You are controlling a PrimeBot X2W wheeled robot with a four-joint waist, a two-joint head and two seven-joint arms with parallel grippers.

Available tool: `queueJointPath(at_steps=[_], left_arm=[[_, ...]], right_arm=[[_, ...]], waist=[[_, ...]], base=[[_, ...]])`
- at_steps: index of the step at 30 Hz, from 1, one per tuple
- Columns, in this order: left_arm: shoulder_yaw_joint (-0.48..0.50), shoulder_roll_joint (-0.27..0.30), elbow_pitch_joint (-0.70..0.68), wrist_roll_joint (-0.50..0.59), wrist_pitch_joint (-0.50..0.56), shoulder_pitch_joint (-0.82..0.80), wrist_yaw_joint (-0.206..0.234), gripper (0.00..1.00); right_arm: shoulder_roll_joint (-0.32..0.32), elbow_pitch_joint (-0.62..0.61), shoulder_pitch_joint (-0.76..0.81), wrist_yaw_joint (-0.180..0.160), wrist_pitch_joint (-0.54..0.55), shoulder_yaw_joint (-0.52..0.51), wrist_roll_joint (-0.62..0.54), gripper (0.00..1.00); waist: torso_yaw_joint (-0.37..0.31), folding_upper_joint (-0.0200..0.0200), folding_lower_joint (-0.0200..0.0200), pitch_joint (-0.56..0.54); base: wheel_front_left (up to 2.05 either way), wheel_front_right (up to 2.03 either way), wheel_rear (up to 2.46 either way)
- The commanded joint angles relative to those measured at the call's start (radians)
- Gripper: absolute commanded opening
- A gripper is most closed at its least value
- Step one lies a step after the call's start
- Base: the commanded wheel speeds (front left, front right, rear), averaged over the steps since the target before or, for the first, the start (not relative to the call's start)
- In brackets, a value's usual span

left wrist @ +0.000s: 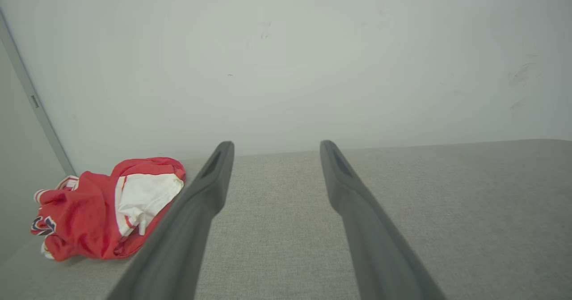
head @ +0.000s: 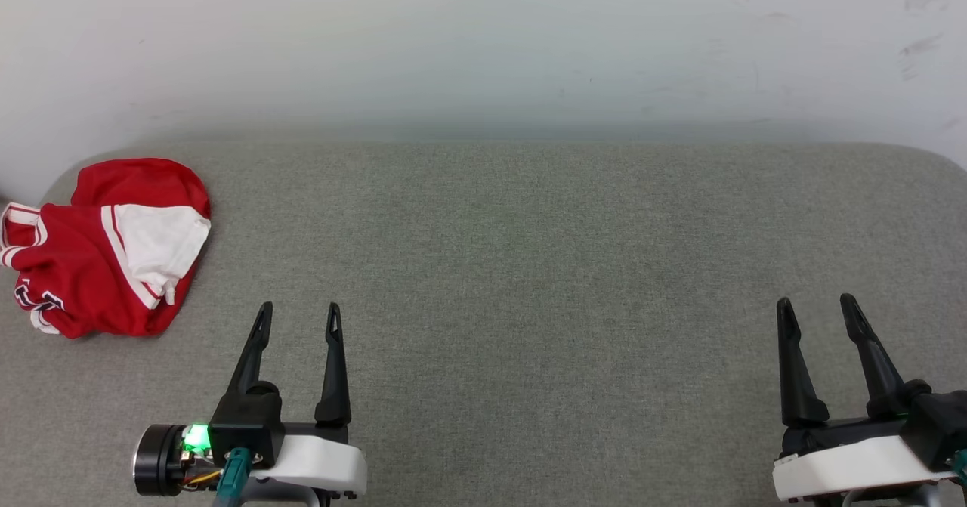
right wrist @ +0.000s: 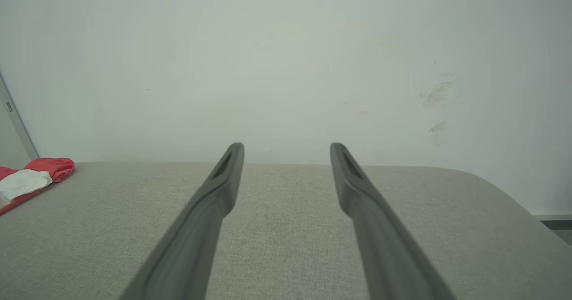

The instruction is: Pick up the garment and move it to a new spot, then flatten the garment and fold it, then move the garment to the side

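The garment (head: 106, 246), a red jersey T-shirt with a white sleeve and striped trim, lies crumpled in a heap at the far left of the grey cushioned surface (head: 529, 265). In the left wrist view the garment (left wrist: 107, 206) sits to the left of the fingers, partly behind the left one. The right wrist view catches an edge of the garment (right wrist: 31, 179) at its left border. My left gripper (head: 298, 312) hovers open at the lower left, to the right of the heap and nearer than it, holding nothing. At the lower right, my right gripper (head: 814, 304) is open and empty too.
A pale wall (head: 483, 46) rises straight behind the grey surface. The surface has rounded far corners, with its right edge (right wrist: 514, 197) dropping off toward a strip of floor. A grey vertical frame (left wrist: 31, 99) stands at the left beyond the garment.
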Motion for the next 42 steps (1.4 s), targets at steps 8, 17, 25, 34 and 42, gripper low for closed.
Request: queueJointPath(at_steps=[8, 17, 25, 34, 42], left_arm=[[0.013, -0.01, 0.013, -0.002, -0.003, 0.009, -0.017, 1.0], [0.023, -0.016, 0.019, 0.003, -0.003, 0.008, -0.026, 1.0], [0.029, -0.021, 0.025, -0.003, -0.003, -0.004, -0.033, 1.0], [0.047, -0.025, 0.019, -0.009, -0.003, -0.012, -0.036, 1.0], [0.067, -0.027, 0.016, -0.017, -0.003, -0.016, -0.036, 1.0]], right_arm=[[0.003, 0.016, 0.012, -0.001, -0.002, -0.001, 0.022, 1.0], [0.003, 0.019, 0.011, -0.001, -0.002, 0.003, 0.024, 1.0], [0.003, 0.013, 0.011, -0.001, -0.002, 0.012, 0.011, 1.0], [0.003, 0.005, 0.012, -0.001, -0.002, 0.014, 0.004, 1.0], [0.003, -0.001, 0.003, -0.001, -0.002, 0.019, -0.009, 1.0]], waist=[[0.003, -0.0001, 0.0, -0.001], [0.012, -0.0001, 0.0, 0.001], [0.045, -0.0001, 0.0, 0.004], [0.125, -0.0001, 0.0, 0.017], [0.22, -0.0001, 0.0, 0.029]], base=[[0.0, 0.0, 0.0], [0.0, 0.0, 0.0], [0.0, 0.0, 0.0], [0.0, 0.0, 0.0], [0.0, 0.0, 0.0]])
